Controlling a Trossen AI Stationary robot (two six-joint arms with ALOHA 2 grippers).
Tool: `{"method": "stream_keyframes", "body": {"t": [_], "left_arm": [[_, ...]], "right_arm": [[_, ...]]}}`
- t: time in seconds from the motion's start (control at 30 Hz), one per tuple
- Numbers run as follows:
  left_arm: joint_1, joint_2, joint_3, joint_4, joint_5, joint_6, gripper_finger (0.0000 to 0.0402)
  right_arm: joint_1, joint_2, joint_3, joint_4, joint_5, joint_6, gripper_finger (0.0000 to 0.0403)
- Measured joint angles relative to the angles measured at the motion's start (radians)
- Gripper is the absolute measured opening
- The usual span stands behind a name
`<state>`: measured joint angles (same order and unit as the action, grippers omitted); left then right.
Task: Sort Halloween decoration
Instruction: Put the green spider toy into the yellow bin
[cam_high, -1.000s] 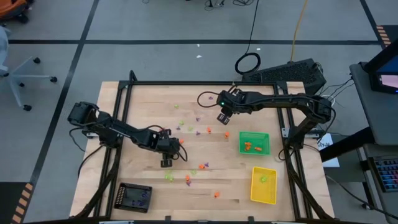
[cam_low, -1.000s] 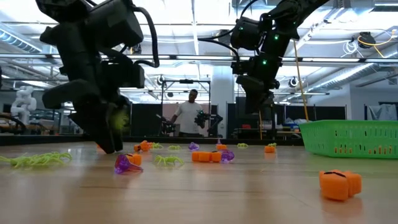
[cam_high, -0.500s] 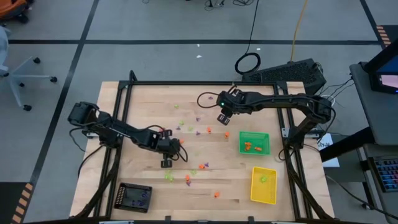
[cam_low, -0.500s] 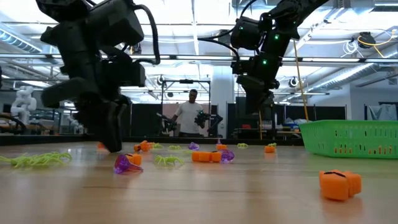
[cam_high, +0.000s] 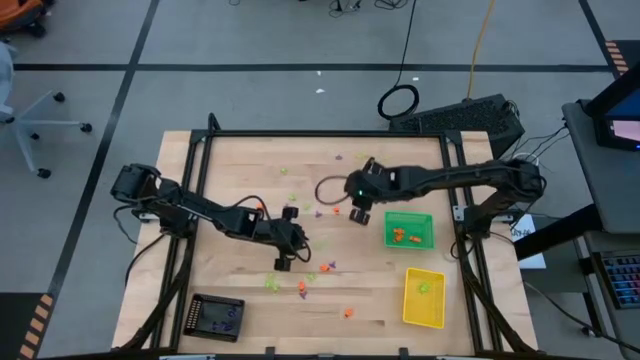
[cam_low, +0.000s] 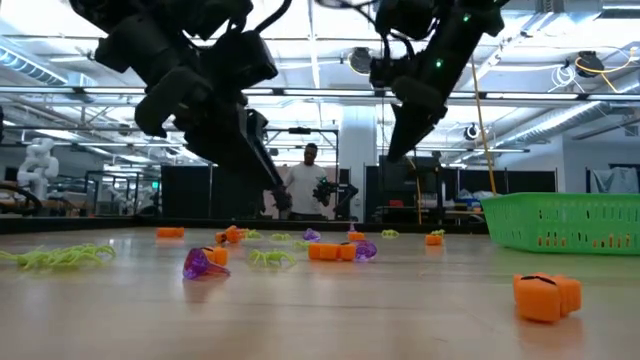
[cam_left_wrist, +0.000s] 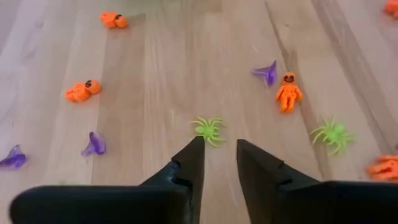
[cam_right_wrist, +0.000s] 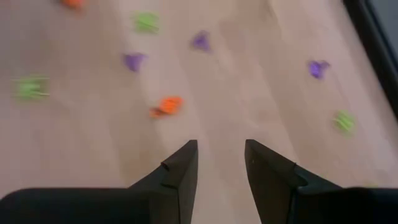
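Note:
The Halloween decoration lies scattered over the wooden table (cam_high: 230, 170) as tiny orange, purple and lime-green pieces. My left gripper (cam_high: 283, 262) hangs open over the table's near middle. A green spider (cam_left_wrist: 209, 129) lies just beyond its fingertips, and an orange figure (cam_left_wrist: 288, 91) and a purple piece (cam_left_wrist: 266, 72) lie farther on. My right gripper (cam_high: 358, 213) stands open above the table, just left of the green tray (cam_high: 409, 229). An orange piece (cam_right_wrist: 166, 106) lies beyond its fingers. Both grippers have only bare wood showing between their fingers.
The green tray holds orange pieces. A yellow tray (cam_high: 423, 297) at the near right holds a green piece. A black tray (cam_high: 217, 317) sits at the near left. Black frame rails (cam_high: 300, 133) border the table. A person (cam_low: 308, 185) stands in the room beyond.
My left gripper has risen off the table and shifted toward the right edge, tipping its fingers up from steep to slanting. My right gripper has swung toward the near edge, closer to the green tray.

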<state>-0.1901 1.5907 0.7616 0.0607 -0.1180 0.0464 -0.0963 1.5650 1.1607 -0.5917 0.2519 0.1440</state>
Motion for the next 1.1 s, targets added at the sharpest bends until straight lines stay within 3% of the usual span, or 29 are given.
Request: {"method": "stream_keyframes", "body": {"t": [0.27, 0.43, 0.8, 1.1], "left_arm": [[-0.003, 0.033, 0.000, 0.008, 0.007, 0.019, 0.0116], [-0.020, 0.033, 0.000, 0.008, 0.016, -0.010, 0.0116], [-0.086, 0.033, 0.000, -0.023, 0.009, -0.137, 0.0116], [-0.134, 0.033, 0.000, -0.021, -0.117, -0.173, 0.0116]], "right_arm": [[0.170, 0.006, -0.139, 0.374, -0.102, 0.011, 0.0118], [0.253, 0.042, -0.207, 0.619, -0.109, 0.054, 0.0119], [0.284, 0.257, -0.192, 0.755, -0.041, 0.127, 0.0157], [0.289, 0.376, -0.191, 0.896, -0.096, 0.024, 0.0169]]}}
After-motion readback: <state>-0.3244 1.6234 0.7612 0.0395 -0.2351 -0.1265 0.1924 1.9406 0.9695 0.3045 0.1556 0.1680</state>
